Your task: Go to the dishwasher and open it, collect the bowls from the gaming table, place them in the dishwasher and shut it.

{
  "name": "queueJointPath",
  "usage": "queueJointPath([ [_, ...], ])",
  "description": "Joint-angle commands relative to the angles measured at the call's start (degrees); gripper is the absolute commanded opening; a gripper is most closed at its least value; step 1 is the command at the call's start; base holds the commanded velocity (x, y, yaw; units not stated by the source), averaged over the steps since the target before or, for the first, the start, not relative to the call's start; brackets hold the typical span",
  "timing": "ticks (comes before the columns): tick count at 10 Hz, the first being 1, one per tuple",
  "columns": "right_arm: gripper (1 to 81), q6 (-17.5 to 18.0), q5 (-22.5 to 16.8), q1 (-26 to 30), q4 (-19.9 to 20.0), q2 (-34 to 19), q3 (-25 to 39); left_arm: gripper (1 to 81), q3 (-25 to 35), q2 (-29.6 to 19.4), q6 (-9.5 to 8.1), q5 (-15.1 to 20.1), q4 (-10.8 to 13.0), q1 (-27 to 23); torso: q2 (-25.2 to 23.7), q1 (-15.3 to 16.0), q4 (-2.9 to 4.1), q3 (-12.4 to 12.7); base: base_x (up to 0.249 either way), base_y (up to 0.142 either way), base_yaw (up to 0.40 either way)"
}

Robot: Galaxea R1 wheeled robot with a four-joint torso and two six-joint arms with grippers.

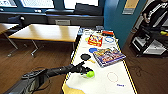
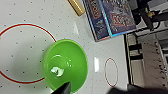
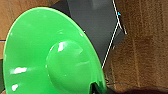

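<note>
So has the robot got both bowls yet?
One green bowl sits close under the right wrist camera, seemingly already picked up. The left gripper is at the second green bowl on the gaming table. The dishwasher part remains.

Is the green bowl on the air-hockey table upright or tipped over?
Upright: the green bowl rests base-down on the white top, its open inside facing up.

Wood floor (image 1: 30,62), light wooden table (image 1: 47,32), teal wall (image 1: 117,22), perhaps windows (image 1: 37,3) behind.
</note>
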Motion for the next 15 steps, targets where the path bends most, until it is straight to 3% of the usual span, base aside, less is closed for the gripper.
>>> queueJointPath([
  [1, 1.0, -0.07, -2.92, 0.69, -0.75, -1.65, 0.33, 81.1, 1.41, -1.49, -0.07, 1.06, -0.54, -8.52, 0.00, 0.00, 0.00, 0.00, 0.000, 0.000, 0.000],
  [3, 1.0, -0.07, -3.09, 0.78, -0.84, -1.39, 0.51, 81.1, 4.22, -6.67, 0.55, 1.06, -0.37, -7.56, 0.00, 0.00, 0.00, 0.00, 0.000, 0.000, 0.000],
  [6, 1.0, -0.16, -3.27, 0.96, -0.84, -1.30, 0.77, 81.1, 4.31, -8.35, 0.28, 0.80, 0.16, -6.15, 0.00, 0.00, 0.00, 0.00, 0.000, 0.000, 0.000],
  [9, 1.0, -0.16, -3.27, 1.05, -0.93, -1.30, 1.21, 81.1, 0.37, -5.54, -0.94, 0.45, -0.28, -5.62, 0.00, 0.02, 0.00, 0.00, 0.000, 0.000, 0.000],
  [13, 1.0, -0.24, -3.27, 1.13, -1.20, -1.04, 1.30, 81.1, -4.47, -0.20, -1.21, 0.36, 0.07, -4.83, 0.00, 0.02, 0.00, 0.00, 0.000, 0.000, 0.000],
  [15, 1.0, -0.16, -3.18, 0.96, -1.28, -1.04, 1.30, 81.1, -6.59, 2.55, -3.41, 0.27, 0.16, -4.83, 0.00, 0.02, 0.00, 0.00, 0.000, 0.000, 0.000],
])
